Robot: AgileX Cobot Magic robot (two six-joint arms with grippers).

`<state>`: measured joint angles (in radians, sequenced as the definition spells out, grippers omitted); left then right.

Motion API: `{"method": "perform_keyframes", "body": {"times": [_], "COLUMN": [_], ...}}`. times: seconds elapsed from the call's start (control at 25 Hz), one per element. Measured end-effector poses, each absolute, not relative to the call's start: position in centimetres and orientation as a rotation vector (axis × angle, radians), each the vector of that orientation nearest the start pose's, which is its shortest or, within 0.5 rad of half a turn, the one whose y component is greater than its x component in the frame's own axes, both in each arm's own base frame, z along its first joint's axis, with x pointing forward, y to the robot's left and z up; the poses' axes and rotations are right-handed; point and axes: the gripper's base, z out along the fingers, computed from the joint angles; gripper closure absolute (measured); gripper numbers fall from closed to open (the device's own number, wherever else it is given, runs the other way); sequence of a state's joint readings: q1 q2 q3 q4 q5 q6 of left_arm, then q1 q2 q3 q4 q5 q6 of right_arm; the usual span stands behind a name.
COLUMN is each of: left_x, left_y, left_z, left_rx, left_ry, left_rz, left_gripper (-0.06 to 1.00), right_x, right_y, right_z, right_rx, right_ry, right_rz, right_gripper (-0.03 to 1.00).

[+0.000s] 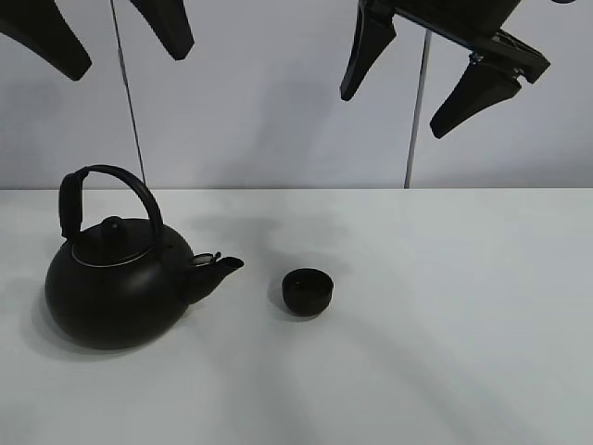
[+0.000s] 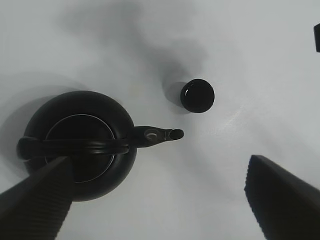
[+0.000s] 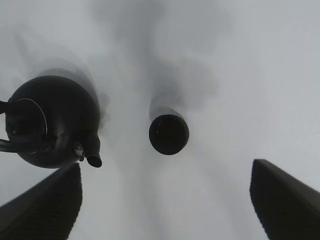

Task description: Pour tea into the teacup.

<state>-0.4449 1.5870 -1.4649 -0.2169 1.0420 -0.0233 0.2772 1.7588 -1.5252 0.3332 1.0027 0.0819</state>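
A big round black kettle (image 1: pixel 116 283) with an arched handle stands on the white table's left, its spout pointing right. A tiny black handleless teacup (image 1: pixel 307 290) stands upright just right of the spout, apart from it. The kettle (image 2: pixel 82 142) and teacup (image 2: pixel 197 95) show from above in the left wrist view, and the kettle (image 3: pixel 50 122) and teacup (image 3: pixel 169 134) again in the right wrist view. My left gripper (image 1: pixel 116 42) hangs open and empty high above the kettle. My right gripper (image 1: pixel 431 79) hangs open and empty high above, right of the teacup.
The white table (image 1: pixel 445 352) stretches bare to the right and front of the teacup. A pale wall with two thin vertical cables (image 1: pixel 415 111) rises behind the table's back edge.
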Motion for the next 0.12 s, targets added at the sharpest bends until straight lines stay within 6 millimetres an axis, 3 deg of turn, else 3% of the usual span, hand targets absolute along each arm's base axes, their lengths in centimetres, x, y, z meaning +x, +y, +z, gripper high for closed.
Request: {"method": "perform_keyframes", "body": {"times": [0.12], "left_x": [29.75], "left_y": [-16.06], "left_z": [33.96], "left_rx": [0.478], "left_ry": [2.635], "left_rz": [-0.437], "left_gripper": [0.28], "right_x": [35.84], "right_y": [12.81], "right_z": [29.95], "right_rx": [-0.103], "right_ry": [2.735], "right_rz": [0.537], "right_gripper": [0.34]}}
